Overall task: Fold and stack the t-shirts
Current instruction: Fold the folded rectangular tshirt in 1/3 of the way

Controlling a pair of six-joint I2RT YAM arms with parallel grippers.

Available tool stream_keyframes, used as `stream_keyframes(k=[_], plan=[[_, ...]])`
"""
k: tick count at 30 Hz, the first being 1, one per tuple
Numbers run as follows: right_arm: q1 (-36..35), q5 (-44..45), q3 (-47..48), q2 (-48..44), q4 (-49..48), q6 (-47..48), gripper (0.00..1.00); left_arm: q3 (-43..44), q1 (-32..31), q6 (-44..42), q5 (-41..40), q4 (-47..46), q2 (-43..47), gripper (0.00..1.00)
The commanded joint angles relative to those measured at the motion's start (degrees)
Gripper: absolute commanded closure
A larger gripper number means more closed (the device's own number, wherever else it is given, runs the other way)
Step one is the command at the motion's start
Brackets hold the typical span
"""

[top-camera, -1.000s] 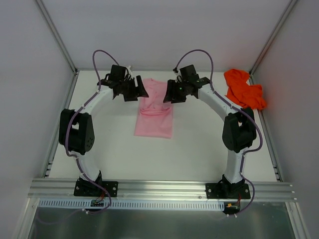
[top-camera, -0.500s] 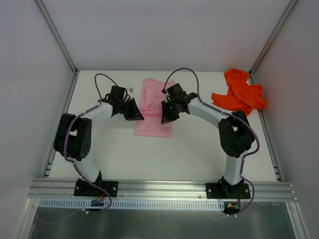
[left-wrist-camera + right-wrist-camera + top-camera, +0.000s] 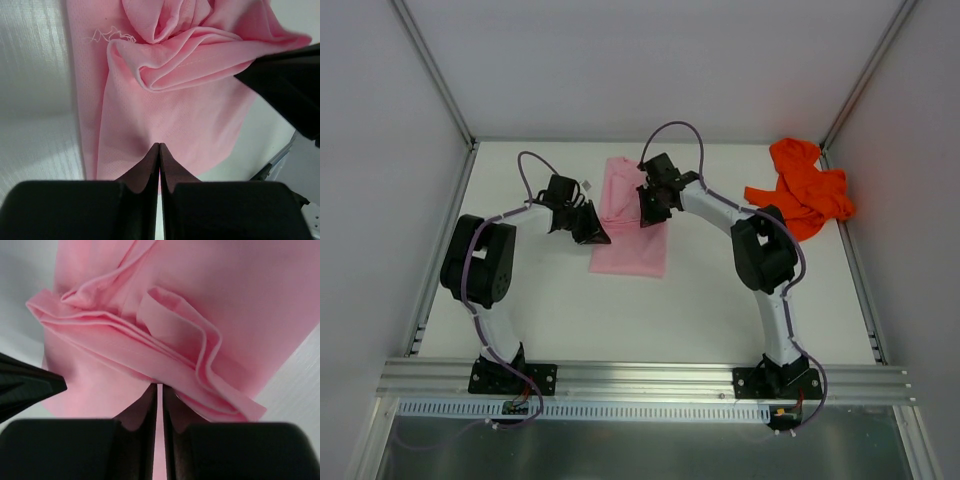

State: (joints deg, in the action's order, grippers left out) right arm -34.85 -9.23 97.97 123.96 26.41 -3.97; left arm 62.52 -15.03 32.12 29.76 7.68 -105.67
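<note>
The light pink t-shirt (image 3: 630,250) lies lengthwise at the middle of the table, bunched into folds across its middle (image 3: 170,75) (image 3: 125,345). My left gripper (image 3: 598,236) is at its left edge. Its jaws (image 3: 159,146) are pressed together over the pink cloth, and no cloth shows between them. My right gripper (image 3: 648,212) comes in from the right side. It (image 3: 157,386) is shut narrowly on the thick pink fold. The orange-red t-shirt (image 3: 805,190) lies crumpled at the far right, away from both grippers.
White walls stand close round the white table (image 3: 720,290) on three sides. An aluminium rail (image 3: 640,380) with both arm bases runs along the near edge. The opposite gripper's black finger pokes into each wrist view (image 3: 290,85) (image 3: 25,385).
Both grippers were open at the shirt's far end a second ago. They have shut and pulled nearer, toward the shirt's middle. The pink cloth is now bunched between them.
</note>
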Motion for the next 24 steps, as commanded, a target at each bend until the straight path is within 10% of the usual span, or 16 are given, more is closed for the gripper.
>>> stream_keyframes(k=[1, 13, 20, 23, 24], plan=[[1.54, 4.22, 6.69, 2.94, 1.44, 3.35, 0.90, 1.55, -0.35, -1.36, -0.31, -0.48, -0.94, 1.00], [2.15, 11.26, 27.43, 9.46, 2.85, 10.29, 0.81, 3.12, -0.35, -1.00, -4.27, -0.30, -2.00, 1.00], [2.60, 9.85, 24.21, -3.69, 3.02, 12.14, 0.49, 10.24, -0.35, -6.00, -7.52, 6.63, -0.86, 0.99], [2.60, 10.20, 16.77, -12.03, 4.26, 10.40, 0.15, 13.94, -0.35, -9.77, -12.51, 11.90, 1.41, 0.67], [2.51, 10.64, 13.68, -14.34, 4.17, 9.51, 0.10, 14.99, -0.35, -10.66, -13.84, 13.13, 2.30, 0.38]])
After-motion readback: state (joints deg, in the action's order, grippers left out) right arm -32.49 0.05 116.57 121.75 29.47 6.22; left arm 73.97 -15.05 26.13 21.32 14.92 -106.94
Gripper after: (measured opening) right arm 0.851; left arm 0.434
